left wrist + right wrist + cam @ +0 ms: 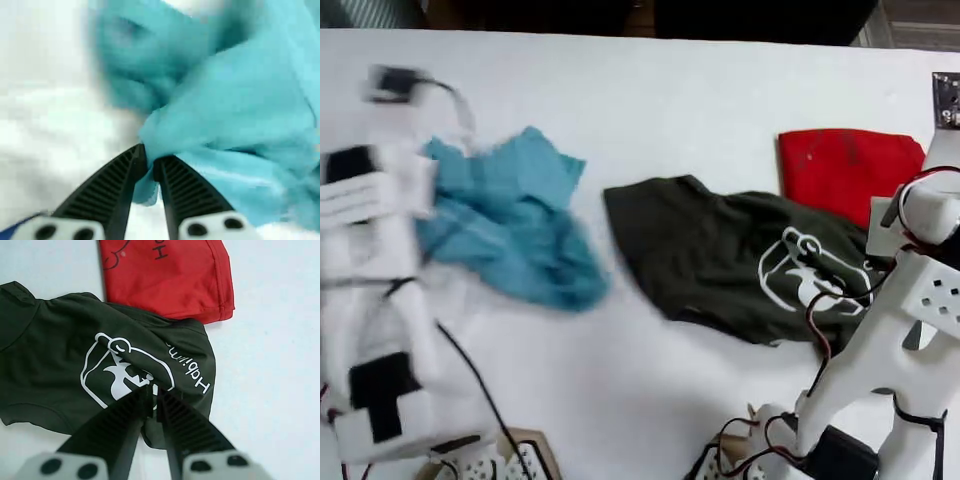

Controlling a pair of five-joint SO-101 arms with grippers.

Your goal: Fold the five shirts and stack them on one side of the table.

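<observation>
A white table holds at least four shirts. A dark green shirt lies spread and rumpled under the right gripper, whose jaws are pressed together above its print, holding nothing. A crumpled blue shirt bunches ahead of the left gripper, which pinches its edge. A folded red shirt lies just beyond the right gripper. Folding looks barely begun; next, the pinched blue shirt likely goes away to the left.

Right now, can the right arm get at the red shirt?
Probably yes: the red shirt lies mostly uncovered beside the dark green shirt, and the right gripper is shut but empty above that one.
</observation>
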